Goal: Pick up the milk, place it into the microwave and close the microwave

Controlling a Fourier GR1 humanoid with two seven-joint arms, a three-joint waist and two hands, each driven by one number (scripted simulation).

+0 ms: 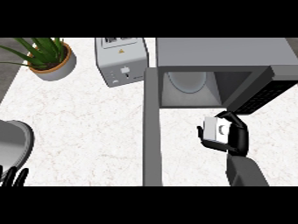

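Right hand (232,133), fingers curled around the milk (215,130), just before the open microwave (229,70); left hand (6,176) rests open at lower left.

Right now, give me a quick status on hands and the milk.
Right hand shut on milk, before open microwave. Left hand resting, lower left. Door open; nothing blocking.
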